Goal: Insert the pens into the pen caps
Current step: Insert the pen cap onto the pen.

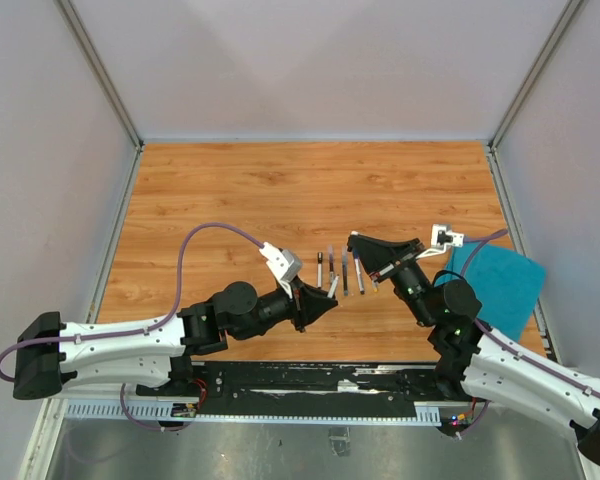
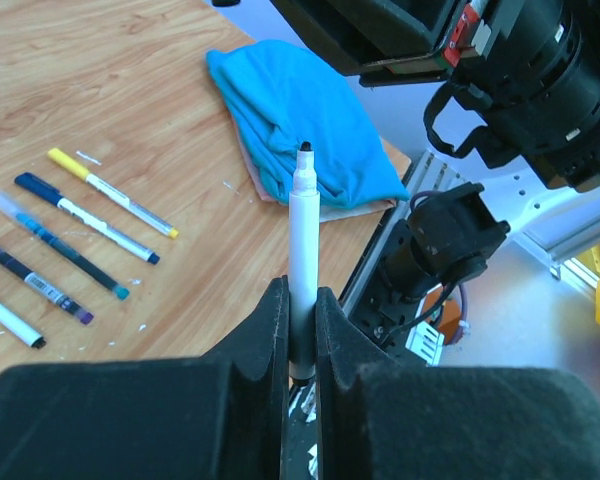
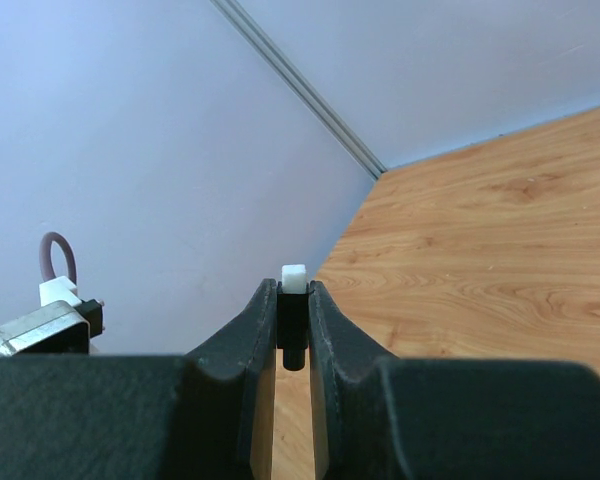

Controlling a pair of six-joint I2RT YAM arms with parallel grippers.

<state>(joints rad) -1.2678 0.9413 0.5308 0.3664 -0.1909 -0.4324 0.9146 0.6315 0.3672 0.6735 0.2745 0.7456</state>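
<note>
My left gripper (image 2: pixel 300 295) is shut on a white pen (image 2: pixel 304 230), which stands out past the fingers with its dark uncapped tip pointing away. In the top view this gripper (image 1: pixel 330 299) hovers just left of a row of several pens (image 1: pixel 345 272) lying on the wooden table. Those pens (image 2: pixel 85 217) show yellow, blue, teal, purple and white barrels. My right gripper (image 3: pixel 294 290) is shut on a short black pen cap (image 3: pixel 293 320) with a white end. From above, the right gripper (image 1: pixel 354 242) sits just right of the row, facing the left one.
A teal cloth (image 1: pixel 495 285) lies crumpled at the table's right edge, seen as the same cloth (image 2: pixel 300 120) behind the held pen. The right arm (image 2: pixel 520 80) fills the upper right of the left wrist view. Grey walls (image 1: pixel 40 150) enclose the table.
</note>
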